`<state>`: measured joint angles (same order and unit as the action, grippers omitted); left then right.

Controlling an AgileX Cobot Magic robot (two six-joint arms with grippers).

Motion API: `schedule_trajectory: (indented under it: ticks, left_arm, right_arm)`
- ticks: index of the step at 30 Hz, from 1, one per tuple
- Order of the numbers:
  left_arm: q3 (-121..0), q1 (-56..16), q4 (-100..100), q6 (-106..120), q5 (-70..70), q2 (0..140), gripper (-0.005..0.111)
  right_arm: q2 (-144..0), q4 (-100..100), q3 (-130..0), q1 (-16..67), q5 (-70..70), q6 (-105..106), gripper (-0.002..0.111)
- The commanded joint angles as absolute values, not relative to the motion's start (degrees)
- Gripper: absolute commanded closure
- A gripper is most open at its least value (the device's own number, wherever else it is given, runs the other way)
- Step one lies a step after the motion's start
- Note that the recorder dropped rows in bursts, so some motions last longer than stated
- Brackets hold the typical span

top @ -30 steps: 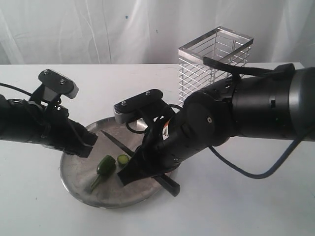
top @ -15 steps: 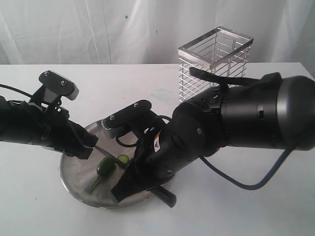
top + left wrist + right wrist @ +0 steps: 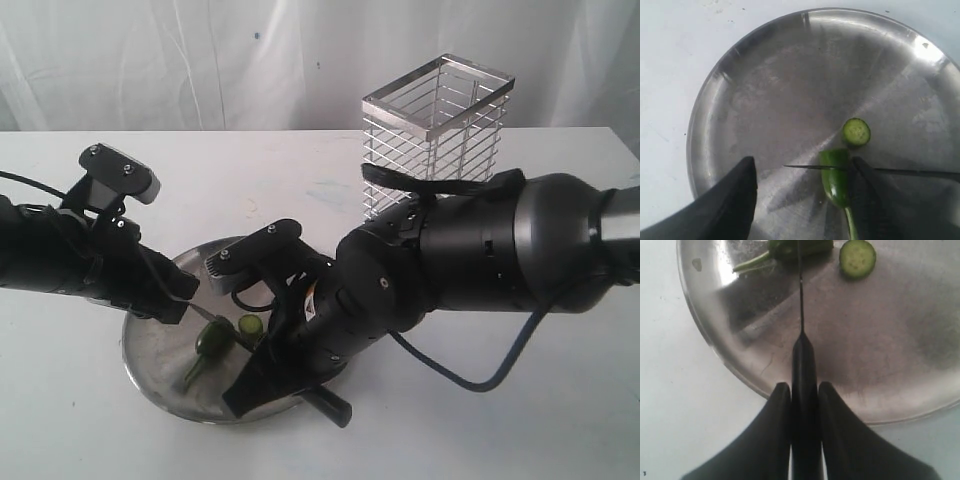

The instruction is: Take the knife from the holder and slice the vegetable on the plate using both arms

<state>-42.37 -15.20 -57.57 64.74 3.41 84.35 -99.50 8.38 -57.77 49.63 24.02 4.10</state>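
The plate (image 3: 150, 360) sits on the white worktop (image 3: 500, 430) in the lower left of the exterior view. The chrome wire holder (image 3: 432, 130) stands upright well apart from it, in the upper right.

The vegetable (image 3: 836, 180) lies on the plate with its thin stem pointing towards the near rim. A round cut slice (image 3: 856, 132) lies flat just beside its cut end, apart from it.

The right hand (image 3: 804, 390) reaches in from the right of the exterior view and is closed on the knife (image 3: 802, 370). Its two fingers (image 3: 777, 410) clamp the black handle from both sides just outside the plate rim. The end of the handle sticks out behind the hand, over the worktop at the lower middle of the exterior view. The narrow blade runs out over the plate on edge and crosses the vegetable near its cut end, with the tip passing beyond the green body.

The left hand (image 3: 175, 300) comes in from the left of the exterior view, low over the plate, and is part open. In the left wrist view one finger is well clear of the vegetable and the other is just beside it. Whether that finger touches the vegetable cannot be told. The vegetable and the blade tip lie in the gap between the fingers.
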Motion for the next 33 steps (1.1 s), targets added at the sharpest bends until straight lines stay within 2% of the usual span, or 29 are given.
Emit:
schedule_trajectory:
  ticks: [1,31,33]
  left_arm:
    - [-42.14,-14.93,-59.06,63.77,4.37,83.99,0.048]
    - [-42.14,-14.93,-59.06,62.73,4.6,83.99,0.049]
    - [-42.14,-14.93,-59.54,62.24,4.6,83.99,0.052]
  right_arm:
    - [-99.41,7.9,-58.08,49.65,22.38,4.69,0.105]
    - [-101.38,7.66,-58.08,48.24,21.38,4.69,0.105]
    - [-101.38,7.66,-58.08,48.24,21.71,4.69,0.105]
